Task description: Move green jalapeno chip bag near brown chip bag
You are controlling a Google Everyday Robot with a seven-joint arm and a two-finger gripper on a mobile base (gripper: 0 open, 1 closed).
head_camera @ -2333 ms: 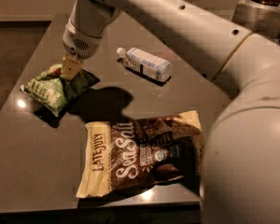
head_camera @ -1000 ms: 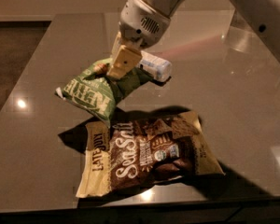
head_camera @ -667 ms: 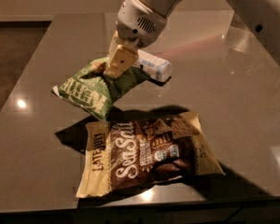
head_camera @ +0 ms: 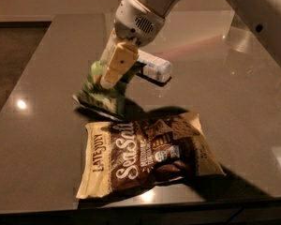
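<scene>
Lowered since a second ago, the green bag [head_camera: 99,96] now seems to touch the table [head_camera: 243,102] left of centre, just above the brown bag [head_camera: 145,153]. My gripper [head_camera: 107,78] releases its top; next, I judge, lift clear.

- We see a glossy grey table [head_camera: 42,144] filling the frame.
- On it, the brown chip bag [head_camera: 145,151] lies flat, lower centre.
- A bottle [head_camera: 155,69] lies sideways, upper centre.
- The gripper [head_camera: 104,82], left of centre, releases the green jalapeno chip bag [head_camera: 102,98].

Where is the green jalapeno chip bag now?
Left of centre in the camera view, the green jalapeno chip bag is being released by the gripper, just behind the brown chip bag.
</scene>
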